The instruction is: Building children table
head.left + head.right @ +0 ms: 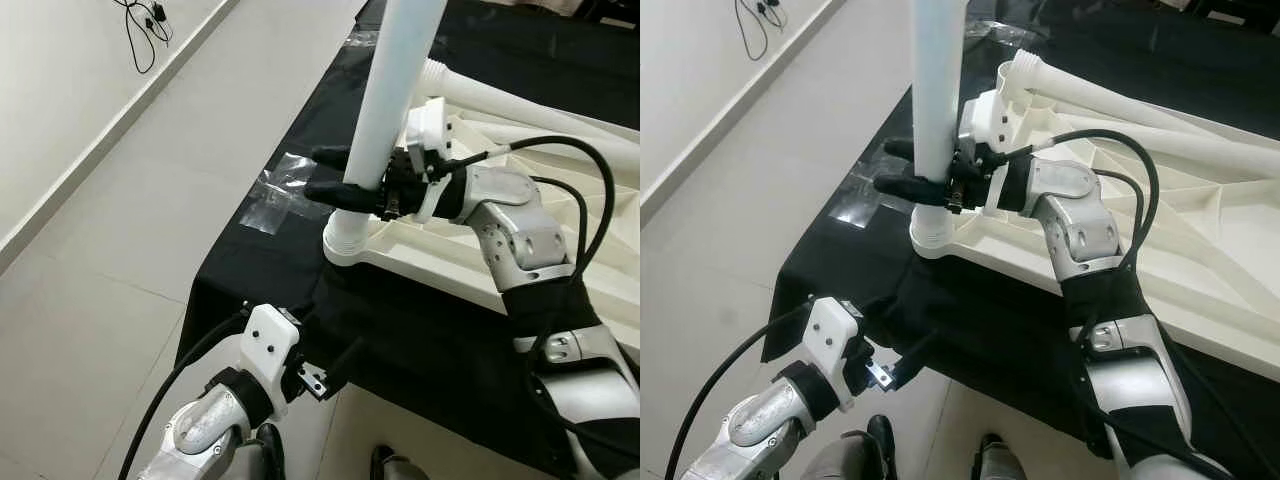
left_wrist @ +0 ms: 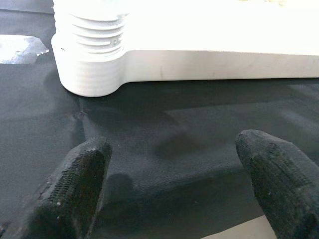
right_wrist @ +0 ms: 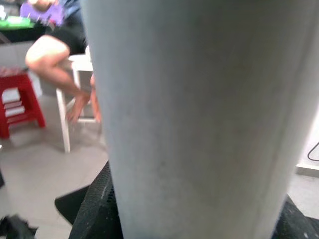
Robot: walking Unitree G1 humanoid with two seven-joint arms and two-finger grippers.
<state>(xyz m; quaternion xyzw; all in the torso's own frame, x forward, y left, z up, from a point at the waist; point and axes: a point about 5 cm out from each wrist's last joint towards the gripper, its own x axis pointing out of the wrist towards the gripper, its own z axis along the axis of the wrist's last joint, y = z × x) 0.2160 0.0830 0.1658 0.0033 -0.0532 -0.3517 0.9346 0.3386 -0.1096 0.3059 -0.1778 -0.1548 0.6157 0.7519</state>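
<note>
1. Step in hand, by the look of it: screwing a leg (image 1: 385, 110) into the corner socket (image 1: 345, 240) of the upturned tabletop (image 1: 1160, 230), which lies on a black cloth (image 1: 400, 330) spread on a table (image 1: 150, 200).
2. Right gripper (image 1: 915, 170): jaws closed around the leg low down, just above the socket; leg near upright, slightly tilted, threaded foot seated in the socket.
3. Left gripper (image 2: 174, 179): jaws open, holding nothing, low over the cloth near its front edge, facing the socket corner.
4. More legs (image 1: 1110, 100) lying across the tabletop toward the far edge.
5. Clear tape strips (image 1: 278, 192) at the cloth's left edge; black cable (image 1: 140, 25) hanging against the wall.
6. Next move, likely: turning the leg on its axis to drive the thread home, keeping it straight to avoid cross-threading; tabletop may need steadying by the left gripper.
</note>
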